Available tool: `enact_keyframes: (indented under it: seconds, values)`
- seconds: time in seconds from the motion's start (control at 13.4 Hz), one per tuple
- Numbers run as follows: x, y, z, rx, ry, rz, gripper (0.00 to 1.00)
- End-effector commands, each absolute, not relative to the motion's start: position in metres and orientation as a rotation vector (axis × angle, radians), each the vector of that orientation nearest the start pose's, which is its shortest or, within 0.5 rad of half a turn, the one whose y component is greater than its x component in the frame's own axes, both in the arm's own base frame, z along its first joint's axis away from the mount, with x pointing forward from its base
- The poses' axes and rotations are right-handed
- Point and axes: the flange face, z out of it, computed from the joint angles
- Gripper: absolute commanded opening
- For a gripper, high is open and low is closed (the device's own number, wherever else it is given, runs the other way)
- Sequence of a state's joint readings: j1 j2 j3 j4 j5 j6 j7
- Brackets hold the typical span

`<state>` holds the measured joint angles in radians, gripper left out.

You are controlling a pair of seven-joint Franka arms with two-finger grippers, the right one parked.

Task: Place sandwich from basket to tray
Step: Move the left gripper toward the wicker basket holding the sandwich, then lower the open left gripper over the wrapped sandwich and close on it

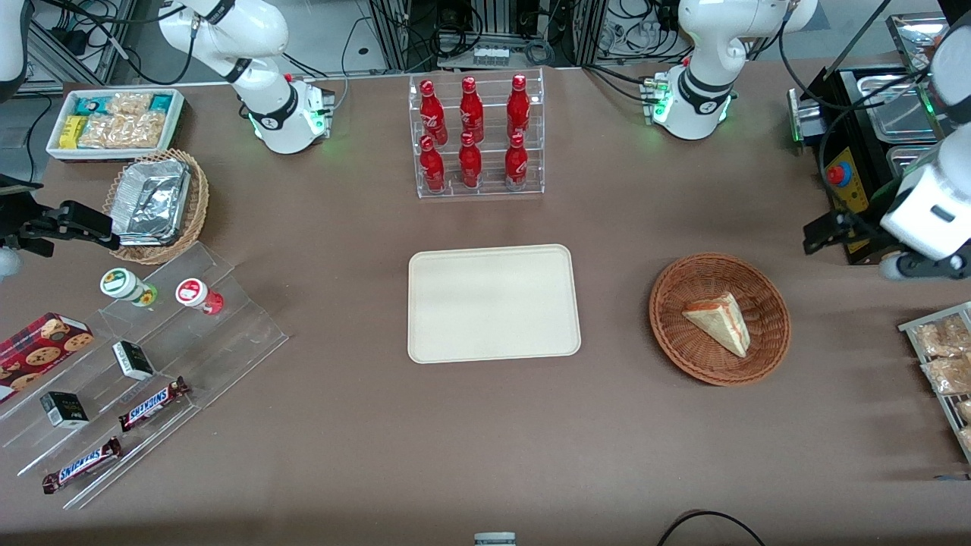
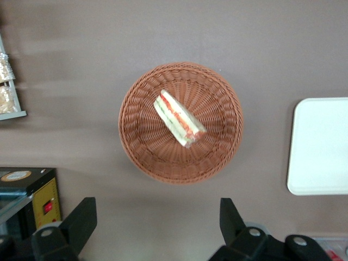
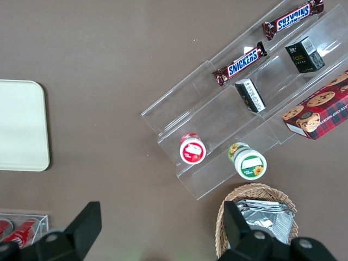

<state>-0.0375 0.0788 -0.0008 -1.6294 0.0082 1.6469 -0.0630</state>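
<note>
The sandwich is a pale triangular wedge with red-orange and green filling, lying in the middle of the round reddish-brown wicker basket. The flat cream tray lies beside the basket, toward the parked arm's end, with nothing on it. The left arm's gripper hangs open well above the table. It is a little farther from the front camera than the basket and toward the working arm's end. Nothing is between its fingers.
A clear rack of red bottles stands farther from the front camera than the tray. A black box with a red button sits close to the gripper. A wire rack of bagged snacks lies at the working arm's end. A clear stepped shelf is at the parked arm's end.
</note>
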Motion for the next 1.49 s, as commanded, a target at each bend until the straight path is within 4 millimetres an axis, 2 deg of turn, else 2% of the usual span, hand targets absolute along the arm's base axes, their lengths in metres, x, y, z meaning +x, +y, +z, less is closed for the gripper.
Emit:
enact_keyframes:
  seconds: [0.0, 0.07, 0.3, 0.52, 0.67, 1.12, 1.42]
  values:
    - [0.576, -0.024, 0.517, -3.130, -0.079, 0.083, 1.00]
    - [0.573, -0.024, 0.500, -3.131, -0.116, 0.086, 1.00]
    - [0.560, -0.033, 0.456, -3.105, -0.404, 0.060, 1.00]
    - [0.546, -0.041, 0.413, -3.085, -0.532, 0.050, 1.00]
    - [0.532, -0.041, 0.380, -3.076, -0.660, -0.035, 1.00]
    - [0.540, -0.050, 0.329, -3.019, -0.937, -0.084, 1.00]
    - [0.543, -0.052, 0.299, -3.011, -0.983, -0.103, 1.00]
